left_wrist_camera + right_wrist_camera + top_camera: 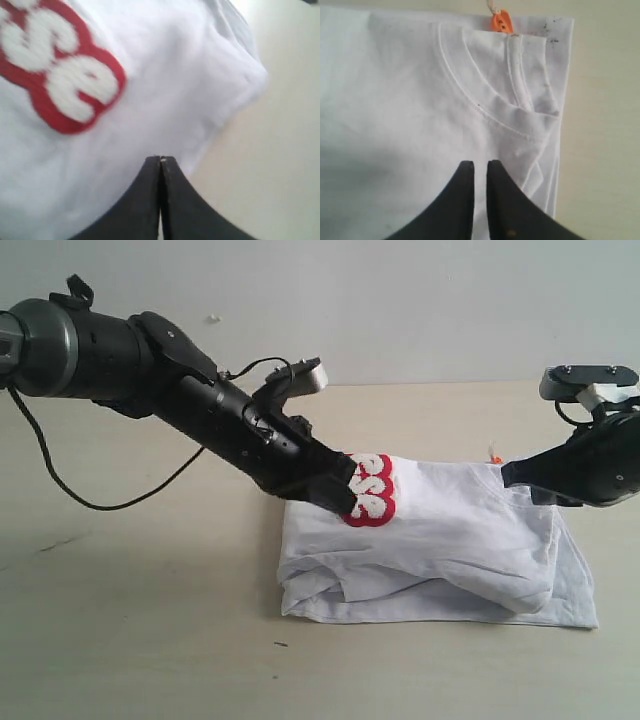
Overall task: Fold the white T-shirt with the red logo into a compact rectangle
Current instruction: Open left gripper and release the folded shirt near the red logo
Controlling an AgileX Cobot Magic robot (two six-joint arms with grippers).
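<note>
With my left gripper (160,160) closed tight, hold unclear, and my right gripper (480,162) barely ajar and empty, the white T-shirt (450,530) lies roughly folded but lumpy, not yet compact.

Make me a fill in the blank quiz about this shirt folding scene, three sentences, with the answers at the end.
1. The fuzzy lettering patch on the wrinkled white cotton T-shirt is outlined in ____.
2. The small tag at the shirt's neckline is coloured ____.
3. The left claw, beside that patch, has its jaws ____, not open.
Missing words: red; orange; shut.
</note>
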